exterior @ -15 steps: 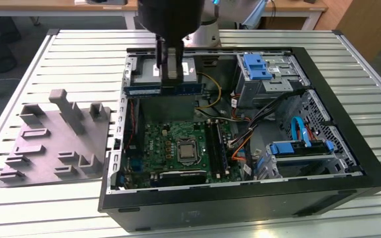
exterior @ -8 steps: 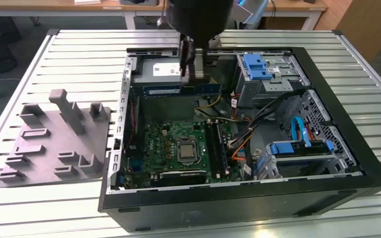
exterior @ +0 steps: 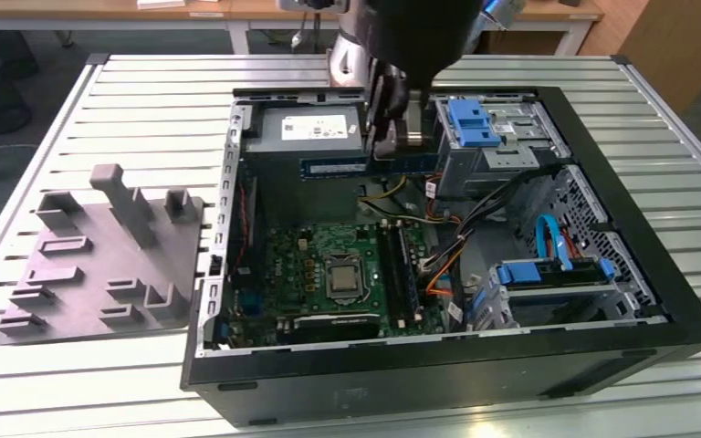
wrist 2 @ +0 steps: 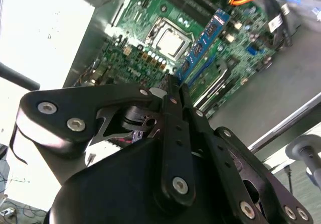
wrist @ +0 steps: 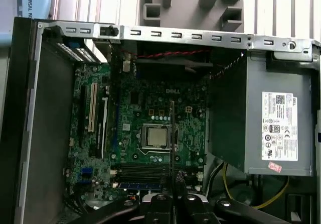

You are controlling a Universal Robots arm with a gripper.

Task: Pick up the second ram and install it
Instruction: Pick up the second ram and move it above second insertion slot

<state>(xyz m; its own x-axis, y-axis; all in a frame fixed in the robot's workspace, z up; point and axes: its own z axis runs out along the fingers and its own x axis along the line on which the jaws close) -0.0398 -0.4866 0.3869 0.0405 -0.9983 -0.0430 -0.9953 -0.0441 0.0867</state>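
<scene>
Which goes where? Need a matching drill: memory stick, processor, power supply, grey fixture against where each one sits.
1 memory stick
2 processor
3 power supply
4 grey fixture

A on the table, outside the case
B clamped in the fingers
C on the green board
D in a case corner

Pairs: 1-B, 2-C, 3-D, 4-A

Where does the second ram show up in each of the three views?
Exterior view: the second ram hangs in the gripper, in front of the power supply.
Second wrist view: blue strip jutting from the gripper.
First wrist view: edge-on sliver beside the processor.
Shared landmark: the processor.
</scene>
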